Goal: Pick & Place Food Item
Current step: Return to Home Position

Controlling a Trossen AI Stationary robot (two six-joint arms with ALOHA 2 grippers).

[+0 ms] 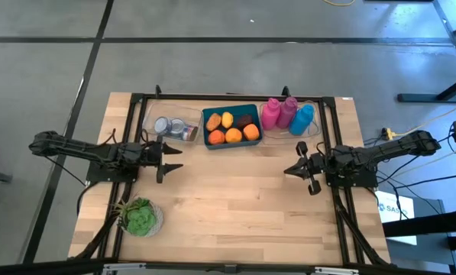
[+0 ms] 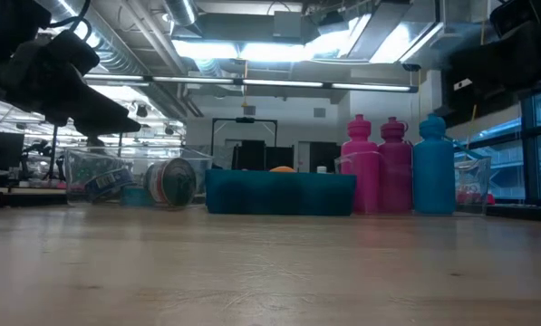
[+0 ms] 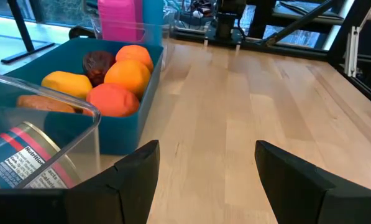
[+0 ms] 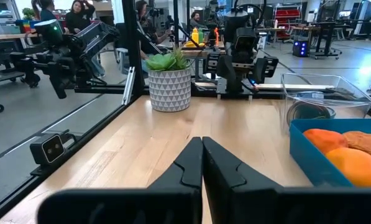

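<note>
Sitting binned: six foods (image 1: 233, 135), three bottles (image 1: 287, 113).

L tool (image 1: 174, 157) by clear bin (image 1: 148, 126) w/ cans (image 1: 164, 125); R tool (image 1: 289, 170) by bottles (image 1: 287, 113).

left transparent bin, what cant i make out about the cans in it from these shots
- Can count: in the high view the left transparent bin is small and its cans overlap; the number is unclear.
- Label: the left wrist view cuts one can off at the picture's edge, behind the bin's clear wall.
- Low view: the clear wall blurs the farther cans; only one round end shows plainly.
</note>
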